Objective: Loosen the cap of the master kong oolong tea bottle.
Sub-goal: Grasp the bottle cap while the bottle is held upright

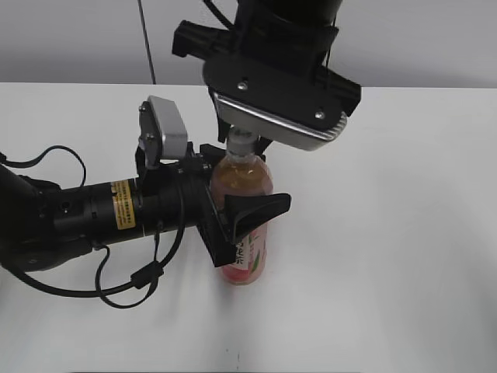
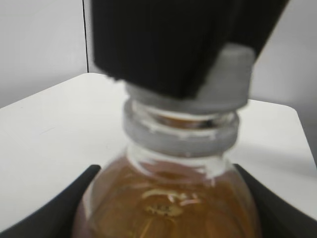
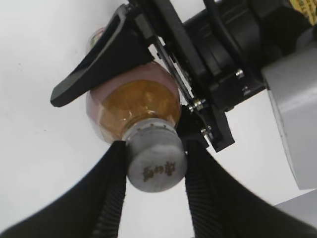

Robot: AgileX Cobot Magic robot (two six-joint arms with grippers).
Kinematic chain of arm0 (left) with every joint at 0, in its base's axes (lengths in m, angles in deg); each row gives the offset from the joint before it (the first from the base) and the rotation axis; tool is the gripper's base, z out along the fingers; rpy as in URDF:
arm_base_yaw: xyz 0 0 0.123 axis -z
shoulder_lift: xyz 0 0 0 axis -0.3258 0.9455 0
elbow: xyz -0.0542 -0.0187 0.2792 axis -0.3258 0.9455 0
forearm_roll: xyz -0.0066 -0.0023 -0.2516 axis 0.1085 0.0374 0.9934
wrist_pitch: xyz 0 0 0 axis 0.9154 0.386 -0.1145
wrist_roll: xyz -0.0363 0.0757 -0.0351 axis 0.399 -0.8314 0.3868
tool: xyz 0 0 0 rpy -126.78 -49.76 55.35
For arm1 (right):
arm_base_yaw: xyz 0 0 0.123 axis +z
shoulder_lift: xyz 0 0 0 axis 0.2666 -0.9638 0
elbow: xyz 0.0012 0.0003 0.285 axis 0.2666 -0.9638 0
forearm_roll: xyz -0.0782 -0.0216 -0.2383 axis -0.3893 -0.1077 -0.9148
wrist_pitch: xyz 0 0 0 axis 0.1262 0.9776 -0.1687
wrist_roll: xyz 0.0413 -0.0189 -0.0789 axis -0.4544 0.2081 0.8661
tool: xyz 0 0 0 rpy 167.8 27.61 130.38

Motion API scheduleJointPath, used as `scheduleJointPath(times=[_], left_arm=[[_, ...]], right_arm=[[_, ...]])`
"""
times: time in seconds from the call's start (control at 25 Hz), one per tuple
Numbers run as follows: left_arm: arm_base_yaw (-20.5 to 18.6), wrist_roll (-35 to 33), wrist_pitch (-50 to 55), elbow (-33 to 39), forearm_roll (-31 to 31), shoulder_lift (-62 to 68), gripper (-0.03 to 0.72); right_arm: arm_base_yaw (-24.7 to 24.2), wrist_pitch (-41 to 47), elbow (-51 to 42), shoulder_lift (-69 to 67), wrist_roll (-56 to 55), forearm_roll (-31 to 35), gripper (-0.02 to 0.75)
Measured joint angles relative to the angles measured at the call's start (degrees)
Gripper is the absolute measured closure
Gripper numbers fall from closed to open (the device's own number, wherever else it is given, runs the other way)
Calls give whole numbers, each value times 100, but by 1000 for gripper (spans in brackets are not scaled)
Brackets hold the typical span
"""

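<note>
The master kong oolong tea bottle (image 1: 245, 190) stands upright on the white table, amber tea inside, pink label low down. My left gripper (image 1: 250, 208) is shut on its body from the left; its black fingers flank the bottle (image 2: 166, 208) in the left wrist view. The white ribbed cap (image 3: 155, 162) with a dark mark on top sits on the neck. My right gripper (image 3: 154, 176) comes from above and is shut on the cap, a ribbed finger on each side. In the exterior view the cap (image 1: 239, 137) is in sight just under the right wrist.
The white table (image 1: 404, 256) runs back to a grey wall. The left arm (image 1: 85, 214) with its cables lies across the table's left side. The right arm's wrist camera housing (image 1: 283, 105) hangs over the bottle.
</note>
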Motion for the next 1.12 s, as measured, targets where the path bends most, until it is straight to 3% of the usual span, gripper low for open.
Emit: scheduleJointPath(times=[0.32, 0.56, 0.68, 0.84, 1.12], left_arm=[[0, 10, 0, 0, 5, 0, 232], [0, 10, 0, 0, 5, 0, 232], [0, 10, 0, 0, 5, 0, 232], [0, 15, 0, 0, 5, 0, 232], [0, 15, 0, 0, 5, 0, 232]], right_arm=[[0, -13, 0, 0, -74, -13, 434], [0, -3, 0, -6, -1466, -443, 248], [0, -3, 0, 33, -2488, -473, 168], [0, 19, 297, 226, -4832, -86, 160], [0, 19, 1201, 311, -8921, -144, 165]])
